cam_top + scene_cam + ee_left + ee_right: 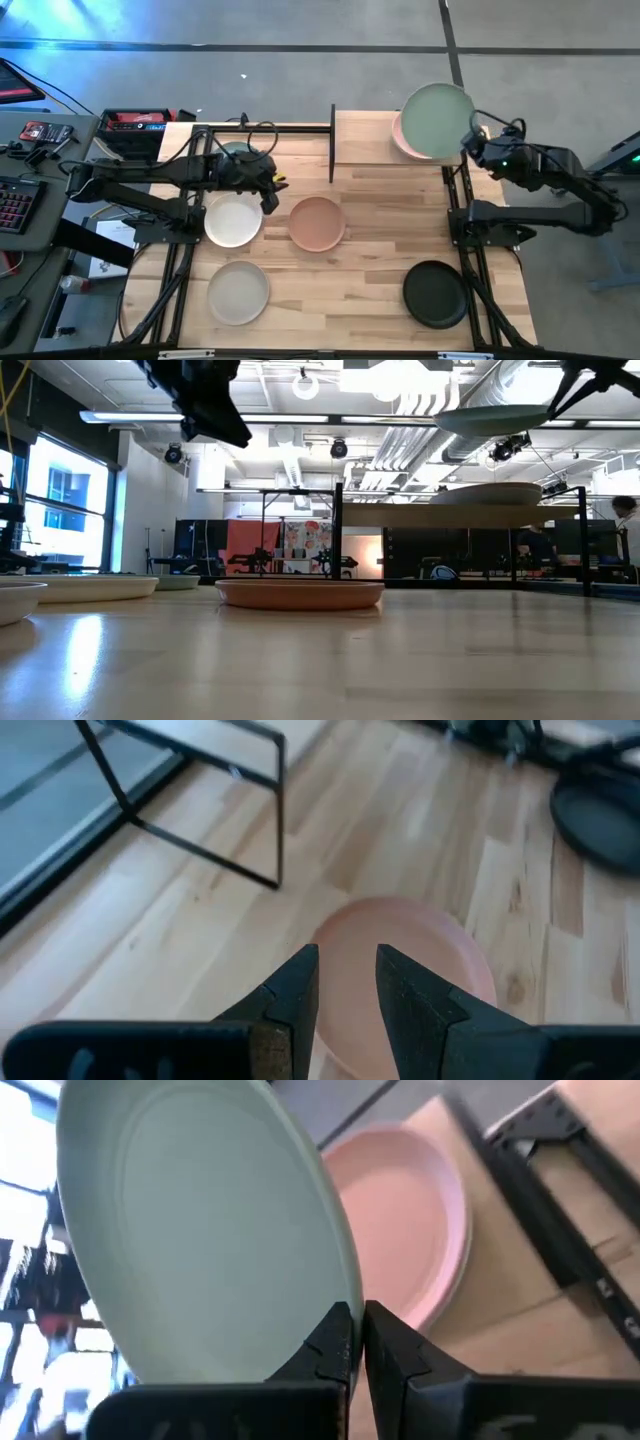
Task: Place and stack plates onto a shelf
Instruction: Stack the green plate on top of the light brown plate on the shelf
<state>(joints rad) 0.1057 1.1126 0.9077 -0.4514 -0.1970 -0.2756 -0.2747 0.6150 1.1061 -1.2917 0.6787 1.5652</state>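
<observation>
The right gripper's [352,1342] fingers [330,1342] are pinched tight on the rim of the round, shallow, matte mint-green plate [190,1230] — stiff, light, likely slippery, so a rim pinch suits. The left gripper's [345,985] fingers stand parted, empty — the terracotta plate [420,935] lies just beyond them.

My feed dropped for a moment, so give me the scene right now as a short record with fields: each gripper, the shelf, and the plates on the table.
right gripper: shut on the rim of the round matte mint green plate, held above the shelf
shelf, small light-wood board on black posts: holds a round pink plate, under the mint one
left gripper: open, empty, above the round terracotta plate
plates on the table: terracotta, white, light grey, black, and a green one partly hidden under the left arm
</observation>
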